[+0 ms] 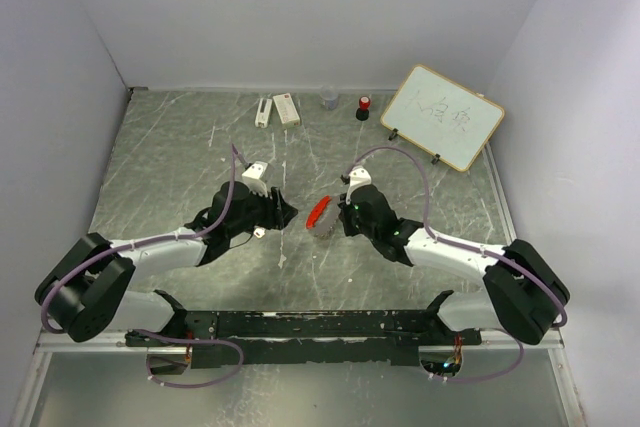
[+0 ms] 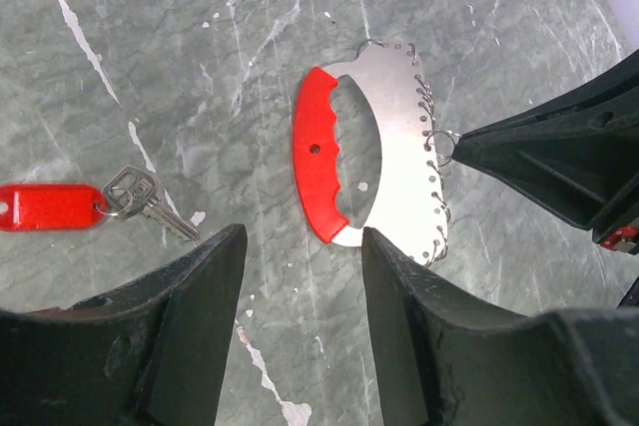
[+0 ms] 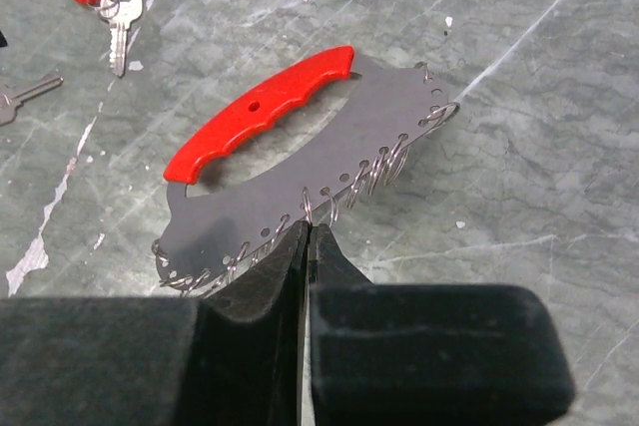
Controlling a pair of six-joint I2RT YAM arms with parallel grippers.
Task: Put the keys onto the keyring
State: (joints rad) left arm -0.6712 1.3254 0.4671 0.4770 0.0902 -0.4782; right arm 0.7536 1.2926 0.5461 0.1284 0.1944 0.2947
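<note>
My right fingers (image 3: 298, 251) are clamped shut on one loop (image 3: 312, 209) of the keyring (image 3: 369, 127); left fingers (image 2: 225, 266) half open, empty. Two keys (image 3: 118, 22) on the bench (image 3: 519, 47) (one red-tagged).

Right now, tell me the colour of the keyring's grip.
Red: the keyring's grip shows best in the left wrist view.

A grey-green marbled table top (image 1: 160, 167), veined in white, is enclosed by plain white walls (image 1: 300, 7) at 9, 12 and 3 o'clock. A wood-framed whiteboard (image 1: 442, 117) is propped at 1 o'clock. Even, soft light is cast throughout; only faint shadows are seen.
</note>
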